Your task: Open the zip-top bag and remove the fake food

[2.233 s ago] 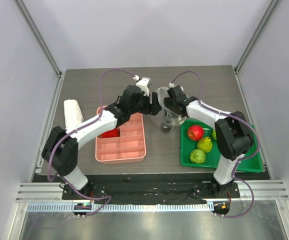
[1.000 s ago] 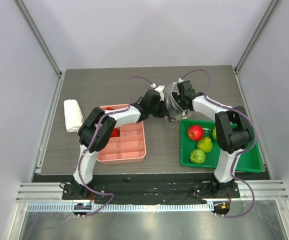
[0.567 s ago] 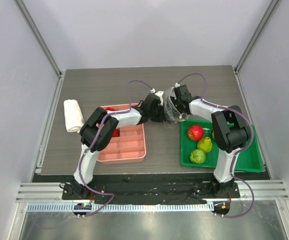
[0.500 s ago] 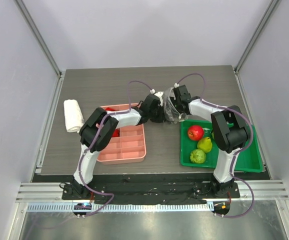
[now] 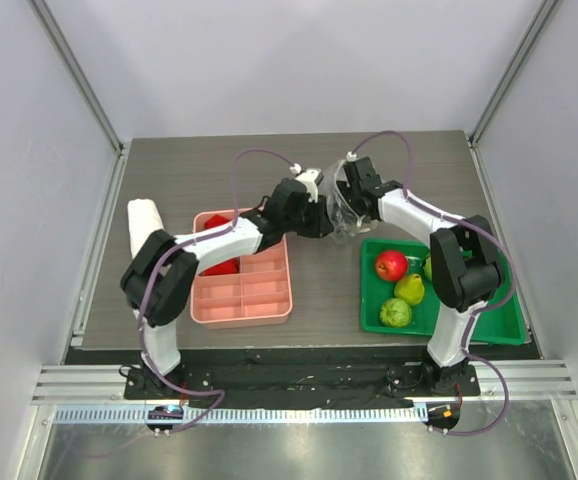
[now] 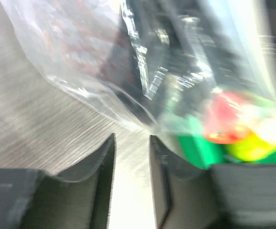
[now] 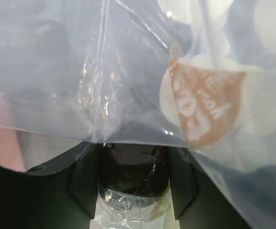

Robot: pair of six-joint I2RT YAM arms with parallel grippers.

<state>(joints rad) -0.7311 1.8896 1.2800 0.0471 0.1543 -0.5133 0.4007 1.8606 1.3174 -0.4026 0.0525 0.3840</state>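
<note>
Left gripper (image 6: 132, 143) has its jaws spread a little with nothing between them, just table (image 6: 28, 129) showing through the gap. Right gripper (image 7: 133, 164) is pinching the zip-top bag (image 5: 344, 205), which hangs mid-table toward the far side, between the two wrists. The fake food (image 5: 409, 289) is still in the bag, other food sits in the green tray (image 5: 469, 325) at the near right, and the pink tray (image 5: 254, 295) is to the left.
</note>
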